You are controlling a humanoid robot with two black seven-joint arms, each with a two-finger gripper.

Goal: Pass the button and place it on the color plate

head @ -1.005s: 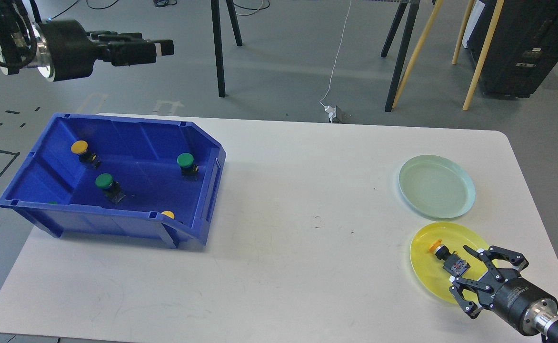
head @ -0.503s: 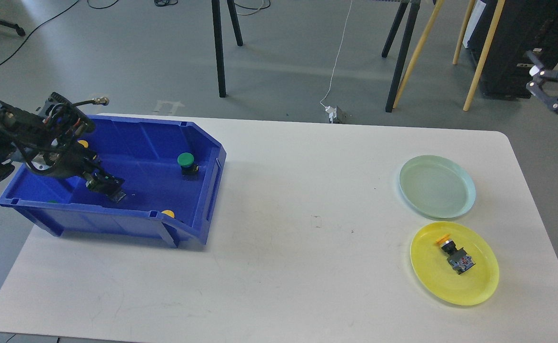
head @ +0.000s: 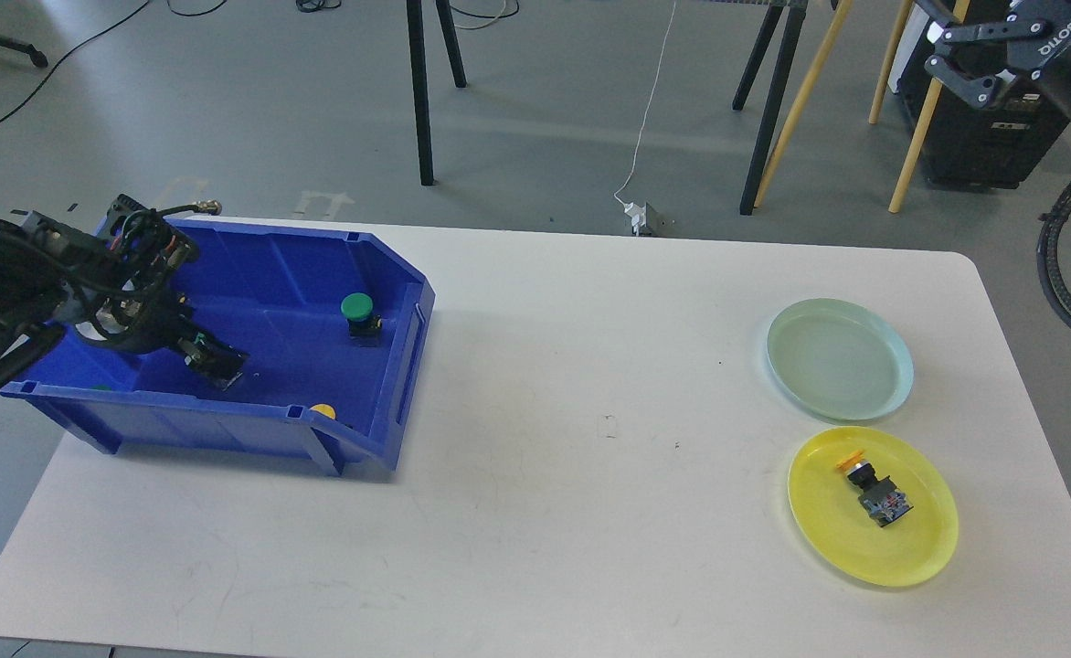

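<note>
Head view: white bench point(head: 535, 512), wide and mostly bare. Blue bin point(head: 316, 265) at left end, holding a green button point(head: 357, 311) near its right wall and a yellow button point(head: 322, 411) against the front lip. Left gripper point(head: 211, 358) reaching down inside the bin, fingers too dark to tell apart. Green plate point(head: 839, 358) and yellow plate point(head: 919, 539) at right, green behind yellow. Yellow-capped button point(head: 874, 489) lying on the yellow plate. Right gripper point(head: 947, 50) raised at top right, jaws spread.

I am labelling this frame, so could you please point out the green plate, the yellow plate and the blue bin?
green plate point(head: 839, 358), head view, centre of its dish.
yellow plate point(head: 919, 539), head view, bare right part.
blue bin point(head: 225, 428), head view, near wall.
</note>
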